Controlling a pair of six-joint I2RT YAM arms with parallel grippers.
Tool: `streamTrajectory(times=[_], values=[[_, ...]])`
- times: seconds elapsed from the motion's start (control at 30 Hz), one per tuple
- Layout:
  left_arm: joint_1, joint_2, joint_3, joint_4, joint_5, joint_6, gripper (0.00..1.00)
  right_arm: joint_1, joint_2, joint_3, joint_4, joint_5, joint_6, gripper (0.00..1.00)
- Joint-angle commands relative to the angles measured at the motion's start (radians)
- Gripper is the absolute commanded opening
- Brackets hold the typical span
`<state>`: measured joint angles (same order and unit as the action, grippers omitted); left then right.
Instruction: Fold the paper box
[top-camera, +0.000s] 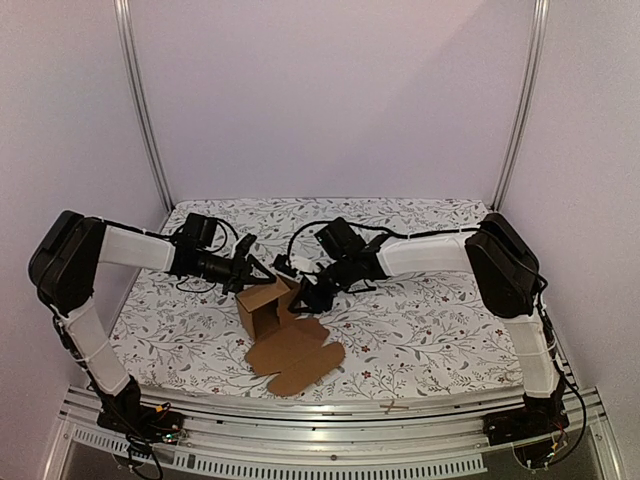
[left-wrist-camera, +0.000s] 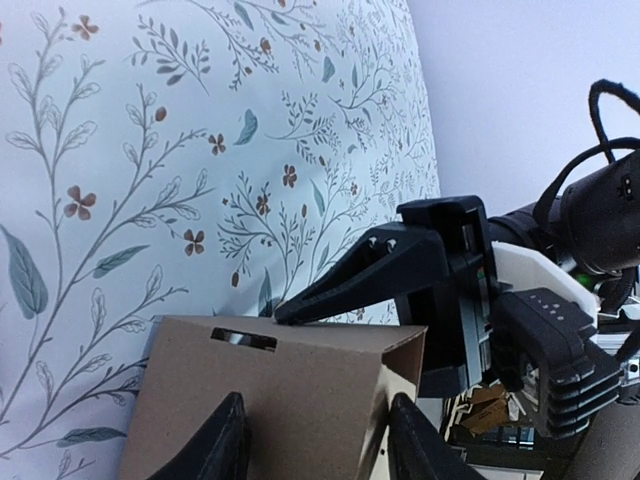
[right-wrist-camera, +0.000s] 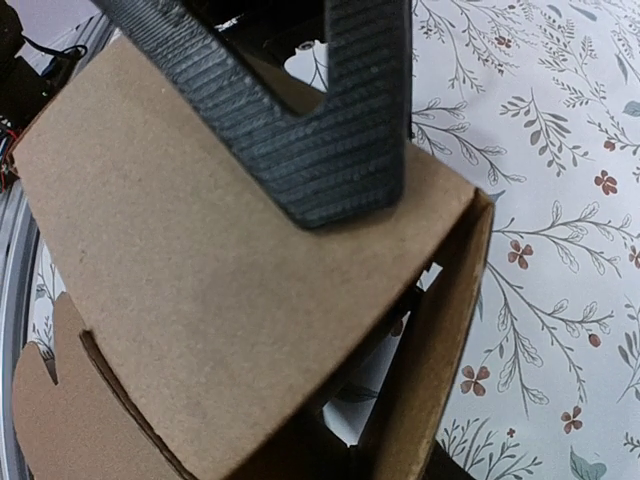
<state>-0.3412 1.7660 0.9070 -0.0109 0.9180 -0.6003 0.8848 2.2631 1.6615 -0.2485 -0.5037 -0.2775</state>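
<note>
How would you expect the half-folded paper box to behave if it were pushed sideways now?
Probably light and easy to slide: the paper box is thin cardboard. Its raised walls are open-sided, so they likely flex or collapse. The flat flaps may drag behind.

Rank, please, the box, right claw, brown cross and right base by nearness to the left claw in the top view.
1. box, at the left claw
2. right claw, just across the box
3. cross, near edge, right of centre
4. right base, near-right corner
</note>
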Motion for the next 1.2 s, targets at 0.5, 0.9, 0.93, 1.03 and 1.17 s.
streamTrajectory(times=[0.5, 0.9, 0.93, 1.03, 1.17], values=[[0.012, 0.104, -0.072, 0.359, 0.113, -0.27, 0.47, 0.033, 0.073, 0.128, 0.077, 0.129, 0.199, 0.27], [0.013, 0.16, -0.097, 0.663, 0.106, -0.527, 0.48, 0.096, 0.117, 0.328, -0.117, 0.366, 0.311, 0.3], [0.012, 0.164, -0.102, 0.68, 0.104, -0.539, 0.48, 0.096, 0.117, 0.341, -0.122, 0.352, 0.318, 0.3], [0.012, 0.161, -0.11, 0.708, 0.101, -0.557, 0.48, 0.095, 0.109, 0.368, -0.133, 0.356, 0.309, 0.21], [0.012, 0.159, -0.113, 0.718, 0.094, -0.566, 0.48, 0.091, 0.111, 0.359, -0.134, 0.402, 0.295, 0.01]])
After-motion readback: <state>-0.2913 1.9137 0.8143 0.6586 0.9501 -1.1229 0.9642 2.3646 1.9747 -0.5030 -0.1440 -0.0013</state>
